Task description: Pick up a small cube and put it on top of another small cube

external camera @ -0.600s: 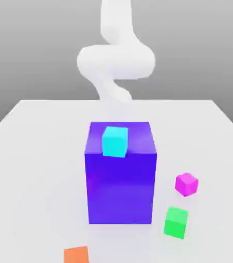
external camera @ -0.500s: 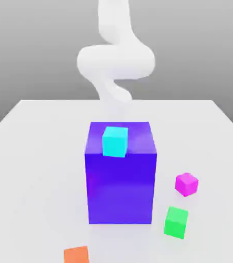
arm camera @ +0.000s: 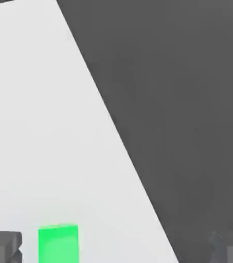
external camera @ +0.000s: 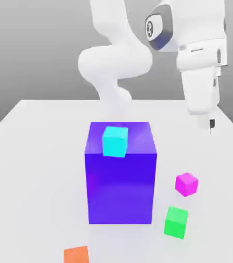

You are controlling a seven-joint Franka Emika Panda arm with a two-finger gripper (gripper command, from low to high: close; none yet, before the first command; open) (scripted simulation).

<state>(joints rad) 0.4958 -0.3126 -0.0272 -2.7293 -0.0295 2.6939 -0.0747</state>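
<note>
The small magenta cube rests on the white table to the exterior view's right of the big blue-violet block. The small green cube sits nearer the front, just below the magenta one and apart from it. My gripper hangs high above the table's right side, behind and above both cubes, touching nothing. In the hand view my gripper is open, its dark fingertips standing far apart with nothing between them. The green cube lies on the table far below the fingertips.
The tall blue-violet block stands mid-table with a cyan cube on top. An orange cube lies at the front edge. The table's edge runs under my hand, with dark floor beyond it.
My forearm and hand have appeared at the exterior view's upper right, where only the arm's rear links showed before. None of the cubes has moved.
</note>
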